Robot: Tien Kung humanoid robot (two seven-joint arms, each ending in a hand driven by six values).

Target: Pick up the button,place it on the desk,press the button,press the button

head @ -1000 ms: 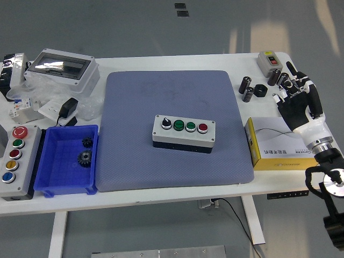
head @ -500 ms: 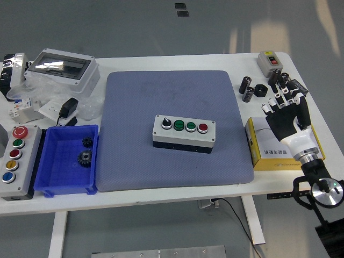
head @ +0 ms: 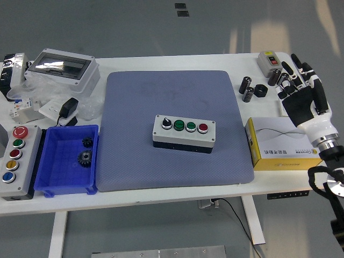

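A grey button box (head: 184, 132) lies on the blue mat (head: 172, 107), near its middle. It has a black selector knob, two green buttons and a red button on top. My right hand (head: 302, 97) hovers over the table's right side, fingers partly curled and empty, well to the right of the box. A second, larger button box (head: 14, 156) with red, green, yellow and blue buttons sits at the table's left front. My left arm is out of view.
A yellow-and-white carton (head: 282, 143) lies under my right wrist. Small black cylinders (head: 248, 88) and a grey switch (head: 268, 61) sit at the back right. A blue bin (head: 69, 159) holds two gears. A clear-lidded enclosure (head: 62, 68) and a black adapter (head: 68, 109) are at the back left.
My right hand swung left and toward me over the carton, then moved back right and farther away. The button box has not moved.
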